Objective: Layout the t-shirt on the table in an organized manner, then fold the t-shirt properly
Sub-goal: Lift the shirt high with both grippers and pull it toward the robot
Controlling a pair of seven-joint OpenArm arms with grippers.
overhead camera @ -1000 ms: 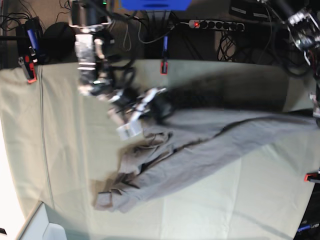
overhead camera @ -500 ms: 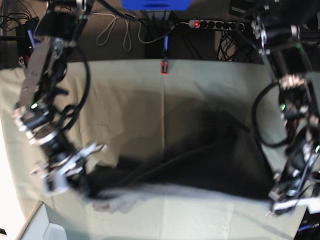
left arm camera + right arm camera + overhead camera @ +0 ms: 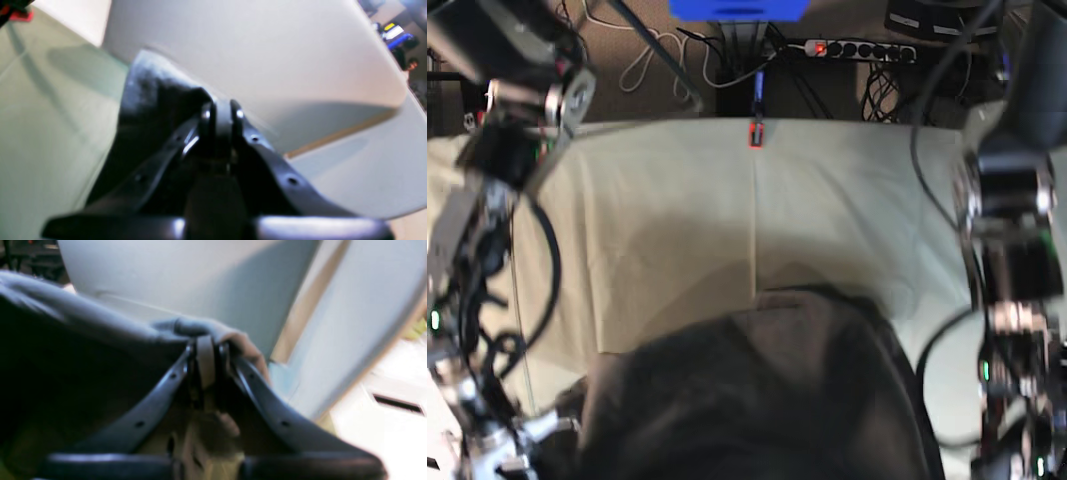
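We see the t-shirt (image 3: 757,400) as a dark grey, blurred mass filling the near middle of the base view, spreading from near left to near right over the near part of the table (image 3: 677,220). Its far edge arches roughly at mid-table; the far half of the pale green cloth lies bare, with a crease line running toward a red clamp (image 3: 754,133) at the far edge.

Left gripper (image 3: 220,115): in its wrist view the jaws stand pressed together on a fold of dark fabric, which bunches up to the left of the fingertips. We note the shirt cloth pinched between the tips. Green table cloth shows at that view's left; pale surfaces lie beyond, out of focus.

Right gripper (image 3: 206,350): jaws likewise clamped together, with a rolled hem of grey fabric caught at the tips and draping away to the left of that view. Everything there is soft with blur.

In the base view both arms reach down at the near corners, the right arm on the scene's left, the left arm on the scene's right. We cannot make out either claw itself in that view. A power strip (image 3: 857,47) and cables lie beyond the table's far edge.
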